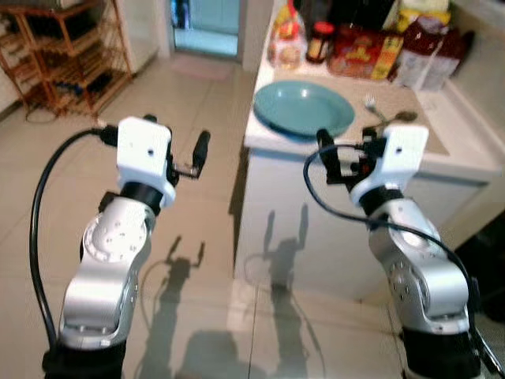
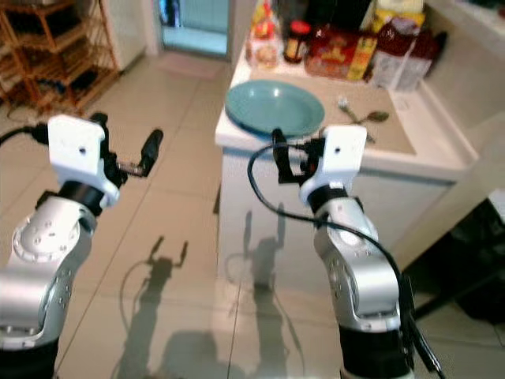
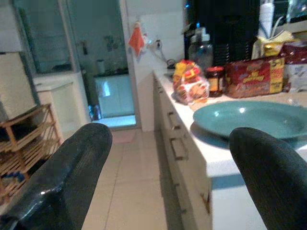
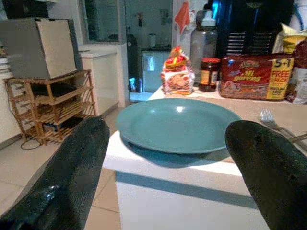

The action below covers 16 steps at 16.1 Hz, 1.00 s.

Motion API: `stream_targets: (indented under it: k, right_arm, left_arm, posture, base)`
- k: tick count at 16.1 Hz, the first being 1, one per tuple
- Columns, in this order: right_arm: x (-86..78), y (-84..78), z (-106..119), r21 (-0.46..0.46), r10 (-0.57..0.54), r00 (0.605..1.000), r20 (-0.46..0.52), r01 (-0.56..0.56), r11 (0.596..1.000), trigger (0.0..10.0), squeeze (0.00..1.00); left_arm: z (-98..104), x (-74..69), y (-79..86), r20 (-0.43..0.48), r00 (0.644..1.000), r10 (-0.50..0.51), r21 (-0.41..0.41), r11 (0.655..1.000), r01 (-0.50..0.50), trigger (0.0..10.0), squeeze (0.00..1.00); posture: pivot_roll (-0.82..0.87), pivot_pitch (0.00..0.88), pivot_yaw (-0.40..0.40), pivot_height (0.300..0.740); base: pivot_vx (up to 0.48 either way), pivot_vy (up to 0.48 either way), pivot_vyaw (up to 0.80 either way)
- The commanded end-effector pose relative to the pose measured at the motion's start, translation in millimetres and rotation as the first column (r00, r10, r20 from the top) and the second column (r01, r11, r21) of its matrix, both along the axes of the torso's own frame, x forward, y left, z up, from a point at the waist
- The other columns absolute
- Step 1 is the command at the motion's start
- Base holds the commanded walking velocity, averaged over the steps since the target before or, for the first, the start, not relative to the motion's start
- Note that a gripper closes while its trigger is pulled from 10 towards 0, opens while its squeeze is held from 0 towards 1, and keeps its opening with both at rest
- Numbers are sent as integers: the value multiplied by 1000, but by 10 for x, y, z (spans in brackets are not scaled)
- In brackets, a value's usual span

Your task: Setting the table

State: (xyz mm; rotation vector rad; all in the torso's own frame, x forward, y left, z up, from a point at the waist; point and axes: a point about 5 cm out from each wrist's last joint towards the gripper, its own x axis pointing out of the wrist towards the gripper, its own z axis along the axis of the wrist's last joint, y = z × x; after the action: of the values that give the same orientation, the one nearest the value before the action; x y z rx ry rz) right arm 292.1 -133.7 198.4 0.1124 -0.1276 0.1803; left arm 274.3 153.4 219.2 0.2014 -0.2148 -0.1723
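One teal plate [image 1: 304, 109] is seen lying flat on the near corner of the white counter [image 1: 465, 150], its rim close to the counter edge, with a fork [image 1: 372, 107] and a spoon [image 1: 398, 118] just beside it at 3 o'clock. Behind the plate, at 12 o'clock, a bag of snacks [image 1: 287, 39], a dark jar [image 1: 319, 41] and a red package [image 1: 365, 52] are lined up against the back.

The right gripper [image 1: 341, 162] is held in the air just in front of the counter edge, at 5 o'clock from the plate, fingers spread wide and nothing held. The left gripper [image 1: 189, 158] is raised over the floor, at 8 o'clock from the plate and well apart from it, also spread and empty.

The approach step is judged to be in hand; no item is grasped yet. For the next move, the right gripper would have to be brought forward and down to the plate rim, which is thin and low.
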Motion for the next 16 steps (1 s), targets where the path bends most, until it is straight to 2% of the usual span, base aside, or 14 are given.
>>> stream_targets:
  k: [1, 3, 7, 10, 15, 16]
  right_arm:
    - [41, -48, -16, 23, -13, 999, -34, 14, 1000, 10000, 0]
    - [84, -36, 19, 76, -2, 997, -76, 8, 997, 10000, 0]
    - [119, -96, 45, 46, -13, 995, -100, 17, 999, 10000, 0]
    - [141, -181, 119, 60, -31, 995, -96, 37, 997, 10000, 0]
    - [114, -180, 168, 58, 15, 994, -106, -9, 998, 10000, 0]
    - [105, -183, 168, 59, 20, 993, -118, -13, 998, 10000, 0]
  left_arm:
    - [10, 11, -53, 4, 1000, -26, 6, 1000, 26, 10000, 0]
    - [0, 11, -41, 0, 1000, -27, 10, 1000, 27, 10000, 0]
    - [-9, 8, -43, -3, 999, -35, 13, 999, 35, 10000, 0]
    - [-15, 27, -83, -4, 999, -54, 13, 998, 54, 10000, 0]
    - [0, 59, -106, 6, 998, -64, 6, 998, 64, 10000, 0]
    - [-4, 52, -107, 3, 997, -71, -6, 997, 71, 10000, 0]
  posture:
    - [129, 11, -84, 740]
    - [134, 11, -87, 740]
    - [135, 11, -89, 740]
    - [125, 6, -85, 740]
    - [114, 3, -88, 740]
    - [114, 3, -90, 740]
  base:
    - [398, 0, 0]
    - [405, 0, 0]
    - [414, 0, 0]
    - [417, 0, 0]
    - [409, 0, -160]
    - [0, 0, 0]
